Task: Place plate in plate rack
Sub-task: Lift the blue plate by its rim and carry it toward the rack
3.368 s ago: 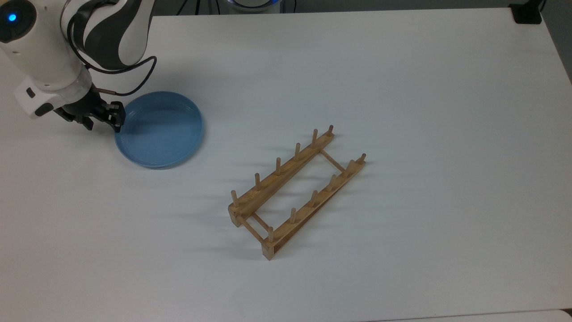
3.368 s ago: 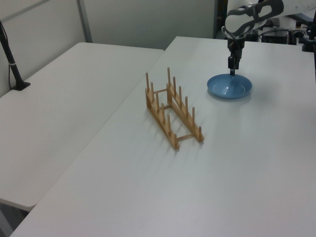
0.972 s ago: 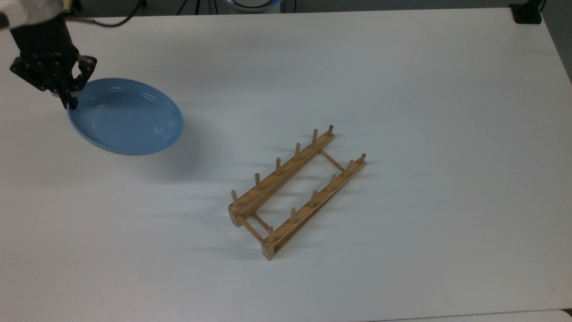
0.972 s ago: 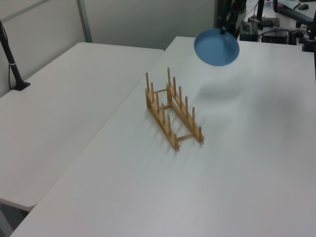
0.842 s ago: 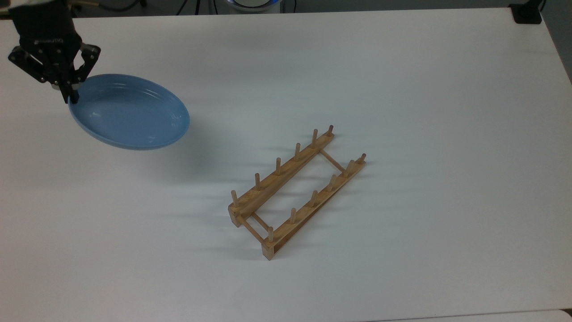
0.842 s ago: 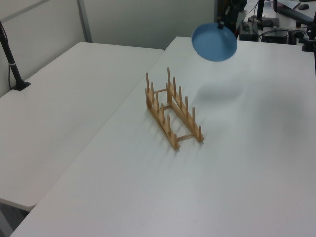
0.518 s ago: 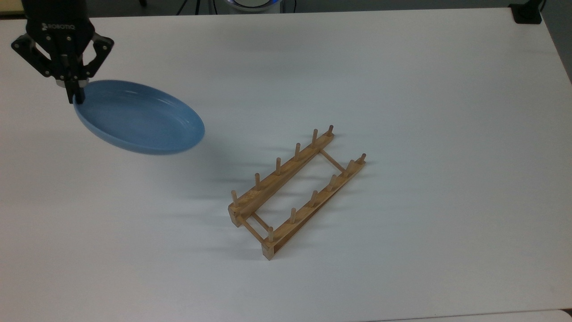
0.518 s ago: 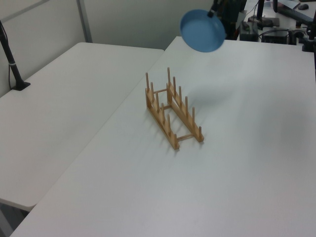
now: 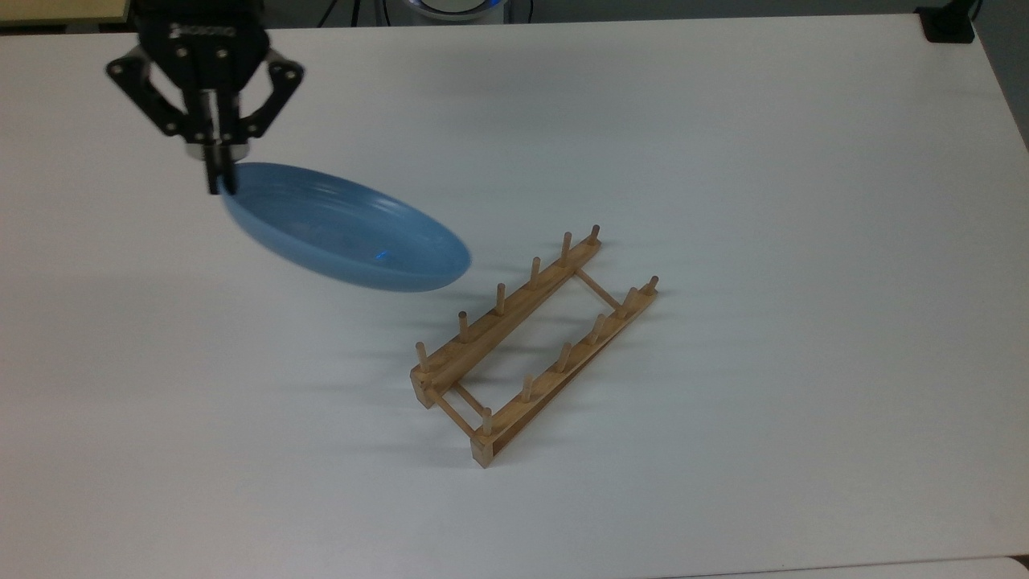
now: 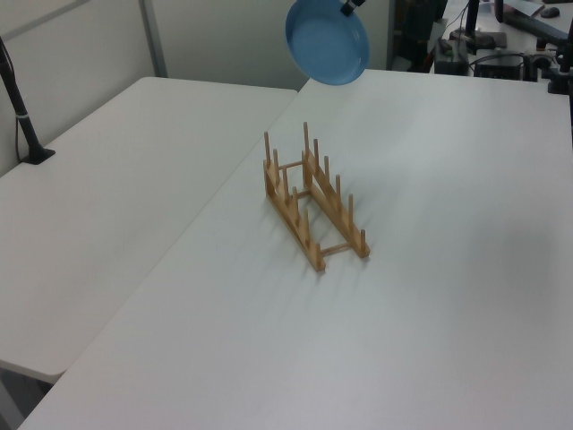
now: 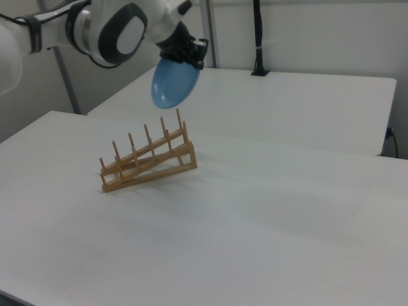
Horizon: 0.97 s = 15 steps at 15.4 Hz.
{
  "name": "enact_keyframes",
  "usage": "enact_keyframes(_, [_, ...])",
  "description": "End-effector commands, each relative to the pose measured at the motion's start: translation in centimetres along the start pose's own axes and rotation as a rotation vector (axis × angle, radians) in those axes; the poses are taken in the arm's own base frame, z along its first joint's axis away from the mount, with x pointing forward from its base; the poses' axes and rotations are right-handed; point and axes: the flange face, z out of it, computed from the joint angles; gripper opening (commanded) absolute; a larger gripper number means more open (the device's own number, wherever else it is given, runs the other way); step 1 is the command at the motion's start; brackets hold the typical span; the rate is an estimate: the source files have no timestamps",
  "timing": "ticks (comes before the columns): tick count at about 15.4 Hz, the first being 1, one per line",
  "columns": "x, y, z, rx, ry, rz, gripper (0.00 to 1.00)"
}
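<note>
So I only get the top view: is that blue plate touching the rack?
Observer: No. In the right view the plate hangs in the air, higher than the rack and apart from it.
Operator: Is it lying flat?
Observer: No. The left view shows it steeply tilted, hanging from its top edge.
Operator: What carries the black tool?
Observer: In the right view, a white and black arm carries the tool.

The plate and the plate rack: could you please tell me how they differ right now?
The plate is blue and round; the plate rack is light-brown wood, long, with upright pegs. The plate hangs tilted in the air, held at its rim by the gripper; the plate rack rests on the white table. The rack's slots hold nothing.
</note>
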Motion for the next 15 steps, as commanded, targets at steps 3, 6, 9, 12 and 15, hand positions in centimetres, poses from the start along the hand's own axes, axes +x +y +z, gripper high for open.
enact_keyframes(3, [-0.9, -7.3, -1.0, -0.055, 0.015, -0.057, 0.00])
enact_keyframes(6, [-0.7, -9.3, -0.9, -0.119, 0.010, -0.090, 0.00])
enact_keyframes(9, [-0.7, -10.6, -0.8, -0.198, 0.015, -0.131, 0.00])
enact_keyframes(12, [-1.1, -12.3, -0.7, -0.255, 0.018, -0.192, 0.00])
enact_keyframes(15, [-1.8, -13.9, 0.0, -0.329, 0.024, -0.239, 0.00])
